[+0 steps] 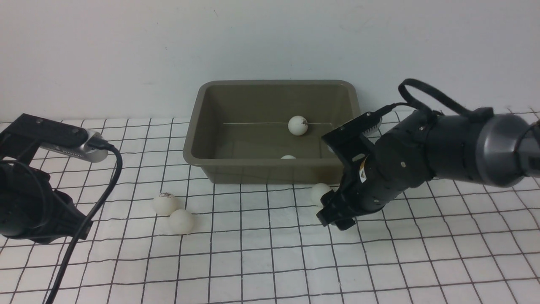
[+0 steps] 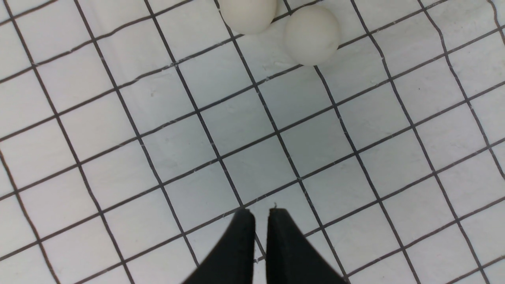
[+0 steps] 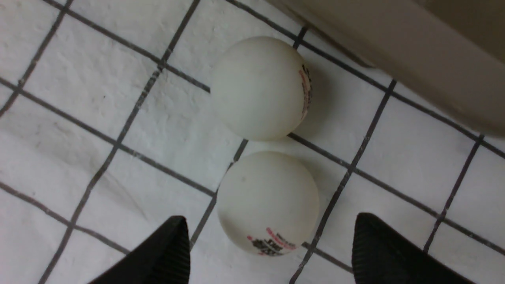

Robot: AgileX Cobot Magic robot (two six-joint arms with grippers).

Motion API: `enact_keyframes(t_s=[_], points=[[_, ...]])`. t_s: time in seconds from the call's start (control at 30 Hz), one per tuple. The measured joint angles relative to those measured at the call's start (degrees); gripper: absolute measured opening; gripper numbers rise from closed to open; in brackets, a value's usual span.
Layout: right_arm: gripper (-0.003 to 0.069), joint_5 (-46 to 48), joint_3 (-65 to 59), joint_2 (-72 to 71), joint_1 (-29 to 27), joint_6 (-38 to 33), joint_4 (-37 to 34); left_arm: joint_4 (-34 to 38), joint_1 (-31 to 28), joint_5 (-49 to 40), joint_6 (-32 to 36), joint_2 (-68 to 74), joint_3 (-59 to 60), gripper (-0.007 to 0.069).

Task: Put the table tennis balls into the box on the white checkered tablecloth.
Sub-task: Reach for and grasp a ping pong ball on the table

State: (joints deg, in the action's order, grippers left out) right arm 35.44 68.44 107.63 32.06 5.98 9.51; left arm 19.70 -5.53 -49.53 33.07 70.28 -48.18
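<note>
Resting on wrinkled gridded tablecloth [image 1: 270, 261] are round matte balls [image 1: 181, 221].

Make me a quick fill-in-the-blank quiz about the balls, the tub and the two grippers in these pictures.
The front view shows ___ small matte white balls inside the rectangular olive-brown plastic tub.
The left gripper is ___, its fingers holding nothing.
The right gripper is ___, a logo-printed ball between its fingers.
Two more balls lie on the white ___ cloth.
Missing: two; shut; open; checkered.
</note>
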Motion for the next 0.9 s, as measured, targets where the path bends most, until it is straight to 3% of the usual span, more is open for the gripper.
enact_keyframes(t_s=[0.9], points=[[0.0464, -4.9, 0.1, 0.3, 0.0, 0.4, 0.8, 0.0, 0.0, -0.1, 0.0, 0.0, 0.0, 0.0031]])
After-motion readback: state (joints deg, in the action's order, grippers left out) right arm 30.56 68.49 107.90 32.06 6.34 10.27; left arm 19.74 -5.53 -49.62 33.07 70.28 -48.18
